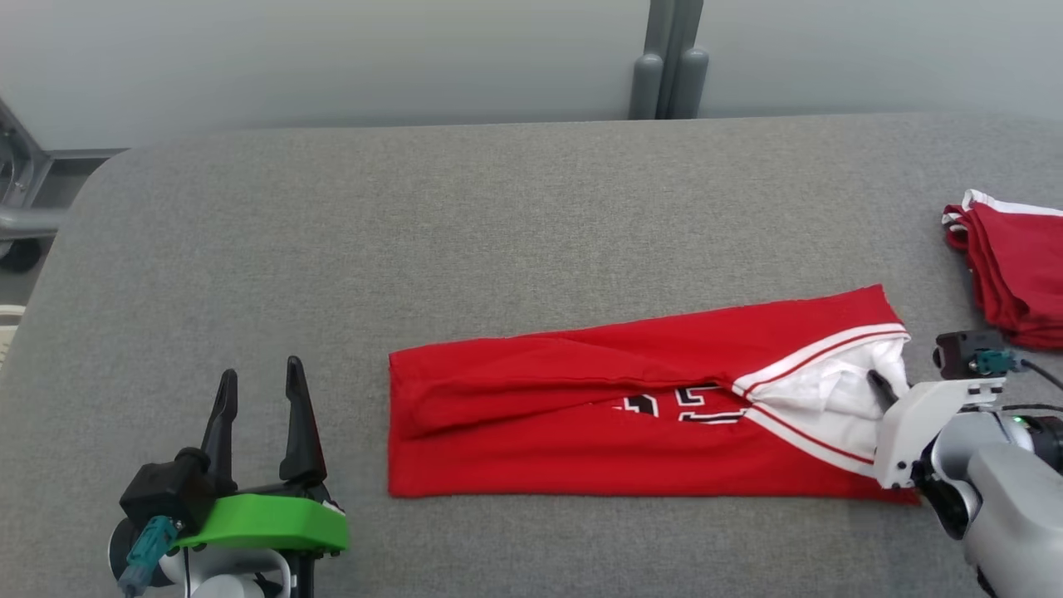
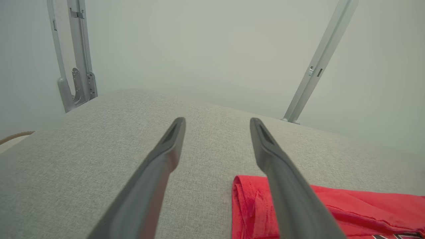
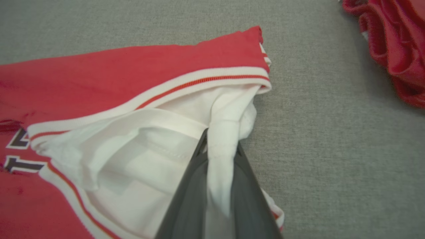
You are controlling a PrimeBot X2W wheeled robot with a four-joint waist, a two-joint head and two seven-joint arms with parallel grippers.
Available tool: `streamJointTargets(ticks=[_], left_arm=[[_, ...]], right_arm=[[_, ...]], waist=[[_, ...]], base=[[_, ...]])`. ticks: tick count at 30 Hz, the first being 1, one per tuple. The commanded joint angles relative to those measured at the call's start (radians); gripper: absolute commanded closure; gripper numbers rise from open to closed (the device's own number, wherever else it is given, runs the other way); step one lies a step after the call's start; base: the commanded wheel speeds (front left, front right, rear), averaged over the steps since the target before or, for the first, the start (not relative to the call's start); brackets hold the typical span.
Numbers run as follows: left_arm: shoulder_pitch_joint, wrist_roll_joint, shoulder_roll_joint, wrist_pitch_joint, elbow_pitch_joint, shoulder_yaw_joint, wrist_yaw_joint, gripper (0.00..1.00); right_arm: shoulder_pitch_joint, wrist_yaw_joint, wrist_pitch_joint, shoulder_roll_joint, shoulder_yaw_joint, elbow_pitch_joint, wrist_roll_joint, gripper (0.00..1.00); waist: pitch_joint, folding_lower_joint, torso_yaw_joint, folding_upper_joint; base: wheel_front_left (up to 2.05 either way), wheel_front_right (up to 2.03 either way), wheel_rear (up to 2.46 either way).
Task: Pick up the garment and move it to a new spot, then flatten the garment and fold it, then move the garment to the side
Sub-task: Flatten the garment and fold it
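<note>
Up close, fingers of the right gripper (image 3: 220,141) pinch the garment (image 3: 132,73) by its white inner fold; the head view adds the left gripper (image 1: 259,374), fingers wide apart and empty.

Head high; wrists seemingly near garment (image 1: 581,448)

Grey table (image 1: 498,208): red garment (image 1: 581,448), folded red pile (image 1: 1026,274).

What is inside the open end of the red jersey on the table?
Inside the red jersey, white inner fabric shows, a bunched strip of it pinched in the right end effector. Farther in, the folded red cloth covers the interior.
</note>
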Motion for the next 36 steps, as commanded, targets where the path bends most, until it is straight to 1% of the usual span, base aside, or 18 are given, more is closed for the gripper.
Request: streamJointTargets(ticks=[1, 6, 10, 12, 14, 21, 27, 32, 36], left_arm=[[0.007, -0.003, 0.001, -0.003, -0.003, -0.004, 0.002, 0.00], [0.014, -0.009, 0.001, -0.003, -0.007, -0.011, 0.006, 0.00], [0.019, -0.008, 0.001, -0.003, -0.011, -0.010, 0.012, 0.00], [0.021, -0.008, 0.001, -0.003, -0.012, -0.009, 0.012, 0.00], [0.023, -0.007, 0.001, -0.003, -0.012, -0.009, 0.012, 0.00], [0.025, -0.007, 0.001, -0.003, -0.004, -0.018, 0.009, 0.00], [0.032, -0.006, 0.001, -0.003, 0.003, -0.028, 0.006, 0.00], [0.038, -0.009, 0.001, -0.003, 0.004, -0.033, 0.006, 0.00], [0.042, -0.010, 0.001, -0.003, 0.007, -0.037, 0.002, 0.00]], right_arm=[[-0.015, -0.004, -0.013, -0.026, -0.013, -0.001, 0.016, 1.00], [-0.027, -0.003, -0.028, -0.081, -0.048, -0.047, 0.061, 1.00], [-0.020, -0.003, -0.019, -0.135, -0.081, -0.102, 0.099, 1.00], [-0.008, -0.003, -0.008, -0.154, -0.090, -0.128, 0.112, 1.00], [0.003, -0.003, 0.001, -0.158, -0.101, -0.153, 0.119, 1.00], [0.040, -0.003, 0.033, -0.126, -0.114, -0.280, 0.144, 1.00], [0.083, -0.002, 0.074, -0.103, -0.103, -0.429, 0.133, 1.00], [0.130, -0.002, 0.121, -0.065, -0.108, -0.557, 0.109, 1.00], [0.168, -0.002, 0.159, -0.007, -0.115, -0.638, 0.084, 1.00]], waist=[[-0.010, 0.0000, -0.030, 0.0000], [-0.017, 0.0000, -0.076, 0.0000], [-0.020, 0.0000, -0.105, 0.0000], [-0.020, 0.0000, -0.117, 0.0000], [-0.021, 0.0000, -0.127, 0.0000], [-0.030, 0.0000, -0.143, 0.0000], [-0.048, 0.0000, -0.132, 0.0000], [-0.064, 0.0000, -0.109, 0.0000], [-0.077, 0.0000, -0.087, 0.0000]], base=[[0.00, 0.00, 0.00], [0.00, 0.00, 0.00], [0.00, 0.00, 0.00], [0.00, 0.00, 0.00], [0.00, 0.00, 0.00], [0.00, 0.00, 0.00], [0.00, 0.00, 0.00], [0.00, 0.00, 0.00], [0.00, 0.00, 0.00]])
